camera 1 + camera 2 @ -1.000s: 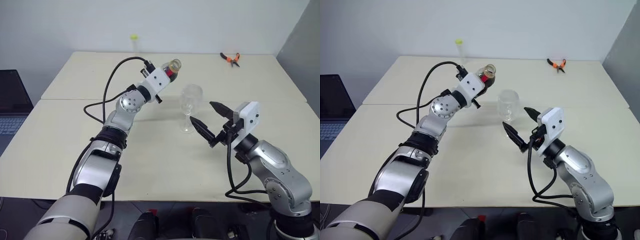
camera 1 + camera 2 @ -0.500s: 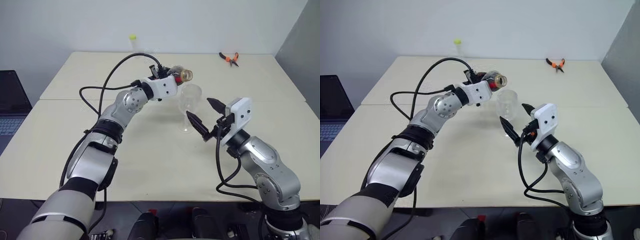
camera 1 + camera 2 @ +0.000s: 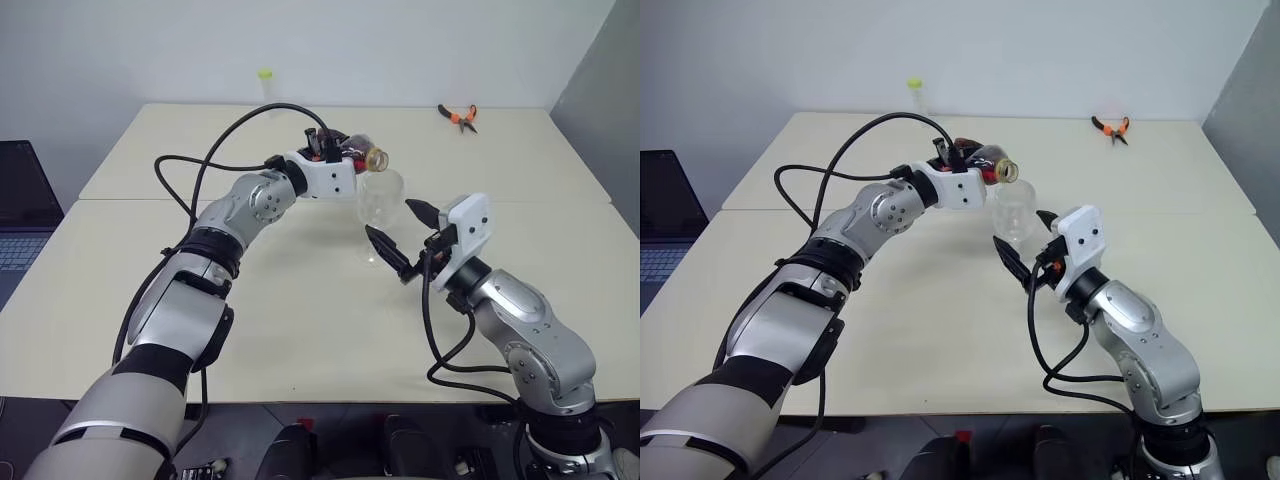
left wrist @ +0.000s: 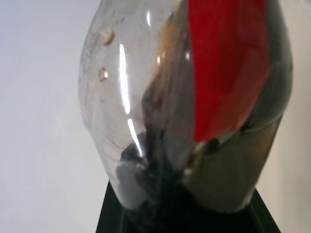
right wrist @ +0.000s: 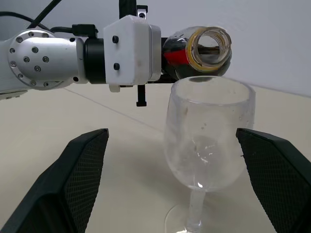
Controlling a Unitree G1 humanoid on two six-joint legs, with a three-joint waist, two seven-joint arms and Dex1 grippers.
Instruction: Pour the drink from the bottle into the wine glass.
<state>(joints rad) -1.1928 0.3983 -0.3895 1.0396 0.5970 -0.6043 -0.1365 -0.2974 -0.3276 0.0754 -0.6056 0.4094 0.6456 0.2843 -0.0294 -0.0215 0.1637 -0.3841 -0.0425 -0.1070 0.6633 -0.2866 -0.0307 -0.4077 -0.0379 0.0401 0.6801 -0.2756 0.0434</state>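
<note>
Clear plastic, the bottle (image 5: 197,53) lies nearly level in the clamped left gripper (image 3: 335,160), its open mouth just above the wine glass (image 5: 206,141) rim, while the right gripper (image 3: 400,240) stands spread wide, flanking the glass without touching it.

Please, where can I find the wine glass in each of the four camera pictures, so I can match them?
Left eye view: wine glass at centre, under the tilted bottle's mouth.
Right eye view: centre, just left of the right claw.
Left wrist view: not in it.
Right wrist view: centre, between the open claw's fingers.
Shared landmark: the bottle's red label.
</note>
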